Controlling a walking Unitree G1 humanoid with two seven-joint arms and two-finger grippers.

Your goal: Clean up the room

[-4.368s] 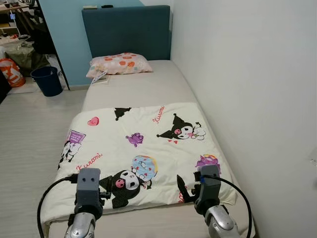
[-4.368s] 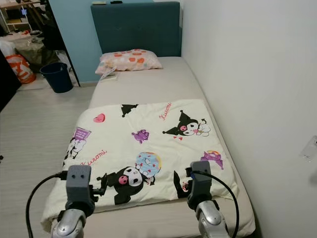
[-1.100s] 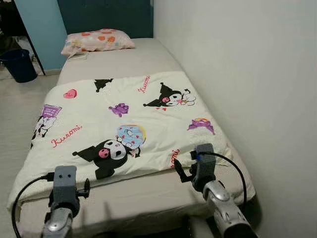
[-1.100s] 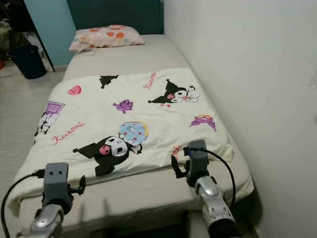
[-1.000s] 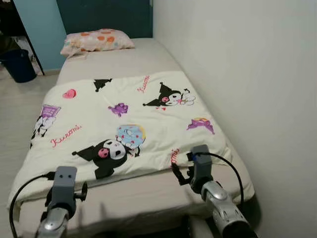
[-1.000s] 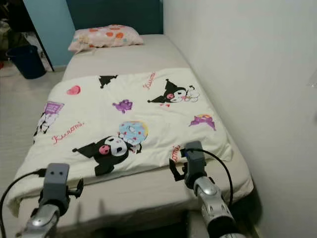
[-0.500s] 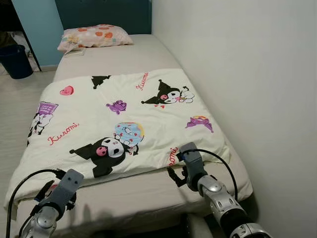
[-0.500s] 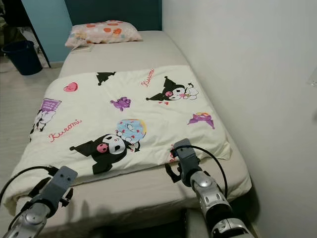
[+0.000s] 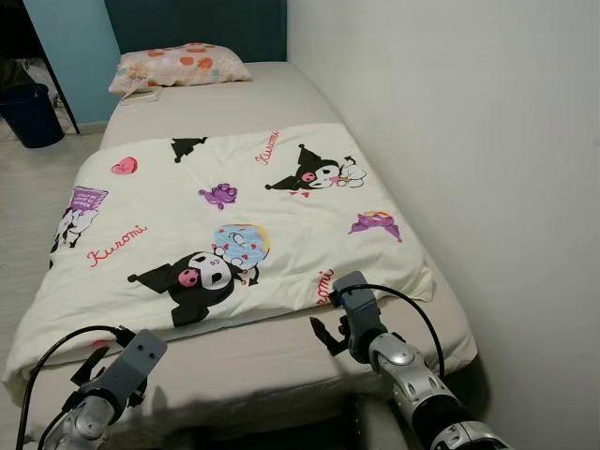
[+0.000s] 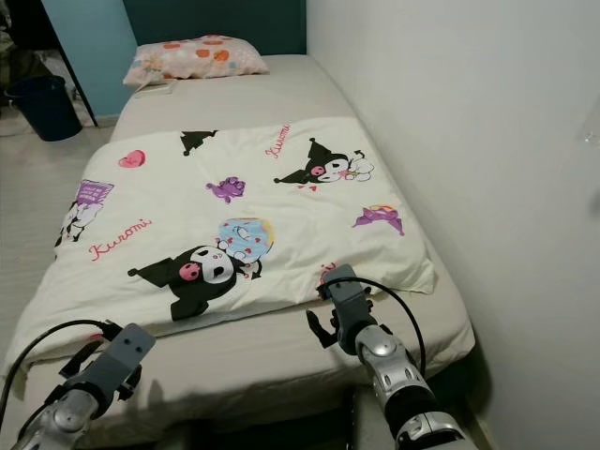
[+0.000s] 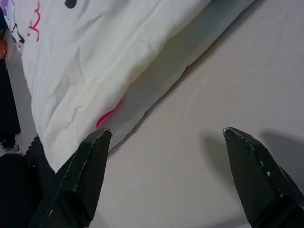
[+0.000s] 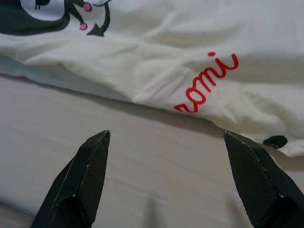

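Both my grippers, left (image 11: 164,142) and right (image 12: 166,142), have lowered wide open and empty toward the blanket (image 9: 225,216) edge, ready to grasp it.

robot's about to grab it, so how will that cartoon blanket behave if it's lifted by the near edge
Probably floppy: the cartoon blanket shows soft creases and droops over the mattress side, so it should sag and trail. Likely light; it looks thin at the edge by the right gripper.

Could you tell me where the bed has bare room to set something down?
Bare mattress lies between the pillow and the far edge of the blanket. A narrower bare strip runs along the foot, where the left gripper and right gripper hover. The middle is all blanket.
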